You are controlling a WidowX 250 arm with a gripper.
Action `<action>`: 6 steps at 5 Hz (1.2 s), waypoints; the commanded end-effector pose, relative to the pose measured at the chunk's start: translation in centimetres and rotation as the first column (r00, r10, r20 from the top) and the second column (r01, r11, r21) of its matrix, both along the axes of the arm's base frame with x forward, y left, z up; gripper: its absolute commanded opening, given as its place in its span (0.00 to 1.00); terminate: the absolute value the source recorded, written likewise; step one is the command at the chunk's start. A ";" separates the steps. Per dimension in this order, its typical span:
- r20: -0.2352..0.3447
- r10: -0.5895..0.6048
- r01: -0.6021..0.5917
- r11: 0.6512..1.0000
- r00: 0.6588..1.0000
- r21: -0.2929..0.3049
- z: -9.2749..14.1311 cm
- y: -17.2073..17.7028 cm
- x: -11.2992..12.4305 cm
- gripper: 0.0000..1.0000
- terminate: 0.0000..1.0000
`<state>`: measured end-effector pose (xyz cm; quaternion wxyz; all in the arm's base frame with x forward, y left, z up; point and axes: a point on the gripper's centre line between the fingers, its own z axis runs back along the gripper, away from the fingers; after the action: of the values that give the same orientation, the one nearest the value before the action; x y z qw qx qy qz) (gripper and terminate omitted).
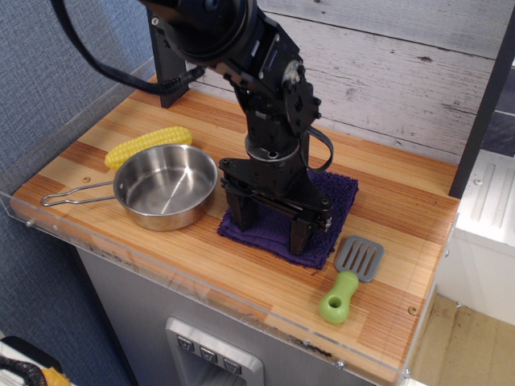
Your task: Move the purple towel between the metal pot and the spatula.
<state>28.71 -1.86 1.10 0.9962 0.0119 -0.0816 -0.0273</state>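
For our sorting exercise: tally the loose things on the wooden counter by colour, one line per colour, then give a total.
Purple: 1, the towel
Silver: 1, the pot
Yellow: 1, the corn cob
Grey and green: 1, the spatula
Total: 4

A wooden counter (402,217) of striped light and reddish planks is standing on a grey cabinet (137,314), with a clear plastic guard (48,104) running around its edges. Whitewashed, weathered boards (402,64) are forming the back wall. Blue textured fabric (48,56) is covering the wall at the left side. A dark post (483,112) is rising at the right, beside a white unit (491,201) and pale flooring (467,338).
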 end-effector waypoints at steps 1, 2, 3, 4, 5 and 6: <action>-0.035 -0.038 0.040 0.998 0.999 0.045 -2.7 0.8 -3.8 1.00 0.00; -0.030 -0.076 0.077 0.996 0.997 0.047 -1.8 1.1 -5.6 1.00 0.00; -0.033 -0.087 0.089 0.995 0.996 0.045 -0.8 1.4 -7.1 1.00 0.00; -0.024 -0.092 0.093 0.995 0.995 0.037 0.2 1.5 -7.9 1.00 0.00; -0.021 -0.094 0.095 0.995 0.995 0.028 1.1 1.8 -8.3 1.00 0.00; -0.024 -0.101 0.102 0.995 0.995 0.014 1.8 2.1 -8.1 1.00 0.00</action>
<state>20.00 -0.04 2.67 0.9960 0.0105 -0.0486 -0.0743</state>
